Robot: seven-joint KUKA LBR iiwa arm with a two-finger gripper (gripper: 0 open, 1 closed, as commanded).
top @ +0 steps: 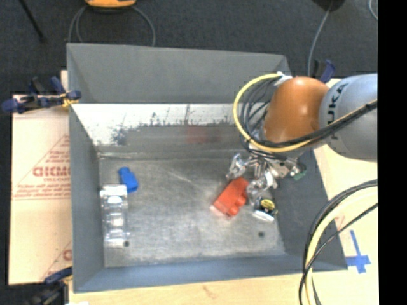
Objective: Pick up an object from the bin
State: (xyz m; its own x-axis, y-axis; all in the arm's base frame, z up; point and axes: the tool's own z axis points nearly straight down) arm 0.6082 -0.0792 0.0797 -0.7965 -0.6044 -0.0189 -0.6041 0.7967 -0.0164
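My gripper (259,172) is low in the right part of the bin, under the arm's orange cover. A red block-like thing (229,197) lies tilted on the bin floor directly below and left of the gripper, its upper end touching or nearly touching the metal of the gripper. A small white thing with a yellow and black spot (264,210) lies just right of the red block, beneath the gripper.
At the left side of the bin a small blue piece (128,179) lies above a clear plastic box (114,216). The arm with its looped cables comes in over the right wall.
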